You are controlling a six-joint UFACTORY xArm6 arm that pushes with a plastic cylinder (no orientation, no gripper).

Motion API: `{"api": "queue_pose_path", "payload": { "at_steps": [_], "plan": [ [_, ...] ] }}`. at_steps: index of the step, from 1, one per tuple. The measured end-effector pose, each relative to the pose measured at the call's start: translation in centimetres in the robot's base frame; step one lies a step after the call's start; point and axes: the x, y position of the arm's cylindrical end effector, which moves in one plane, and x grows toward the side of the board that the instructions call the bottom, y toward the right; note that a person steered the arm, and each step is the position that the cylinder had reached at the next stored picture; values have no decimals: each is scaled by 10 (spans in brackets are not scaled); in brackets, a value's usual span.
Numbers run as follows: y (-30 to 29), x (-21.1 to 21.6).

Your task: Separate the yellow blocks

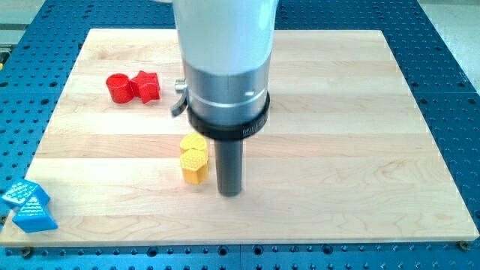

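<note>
Two yellow blocks stand touching near the board's middle, a little toward the view's left. The upper yellow block (192, 142) is partly hidden behind the lower yellow hexagonal block (194, 166). My tip (229, 192) rests on the board just to the view's right of the lower yellow block, a small gap apart. The arm's white and grey body hides the board above the rod.
A red cylinder-like block (118, 88) and a red star-shaped block (146, 85) touch at the view's upper left. Two blue blocks (28, 205) sit at the board's bottom-left corner, at the edge. The wooden board (360, 150) lies on a blue perforated table.
</note>
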Motion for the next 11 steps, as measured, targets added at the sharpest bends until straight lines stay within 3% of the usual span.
{"api": "queue_pose_path", "payload": {
  "at_steps": [1, 2, 4, 5, 6, 7, 8, 10, 11],
  "plan": [
    [-1, -36],
    [-33, -25],
    [-17, 7],
    [-49, 53],
    [-98, 51],
    [-141, 19],
    [-127, -16],
    [-11, -16],
    [0, -9]
  ]
}}
